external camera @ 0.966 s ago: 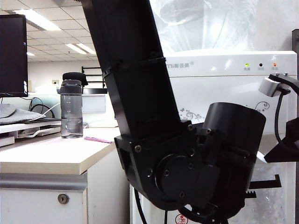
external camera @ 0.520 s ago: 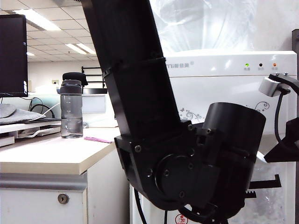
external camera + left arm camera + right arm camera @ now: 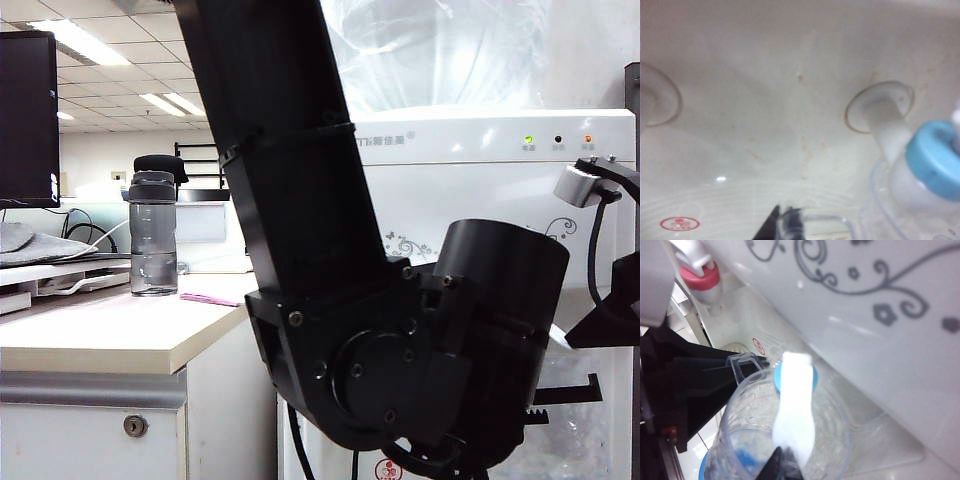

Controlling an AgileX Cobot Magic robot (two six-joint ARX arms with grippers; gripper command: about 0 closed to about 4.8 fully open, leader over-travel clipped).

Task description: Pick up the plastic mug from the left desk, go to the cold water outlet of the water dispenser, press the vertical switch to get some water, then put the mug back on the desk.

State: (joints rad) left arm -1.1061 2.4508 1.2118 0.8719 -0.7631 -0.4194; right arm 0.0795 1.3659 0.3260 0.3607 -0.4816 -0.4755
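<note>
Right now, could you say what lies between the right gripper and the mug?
The white lever, over the mug, right wrist view; right gripper at its end, left gripper holds the handle.

Exterior view taken low, level, from beside left desk (image 3: 110, 335), facing water dispenser (image 3: 480, 170); much blocked by black arm (image 3: 300, 220) very near lens. Left wrist view taken close inside tap recess, beside cold water outlet (image 3: 935, 157). Right wrist view angled down over same outlet (image 3: 795, 377). Outlet and plastic mug (image 3: 765, 440) shared by both wrist views.
</note>
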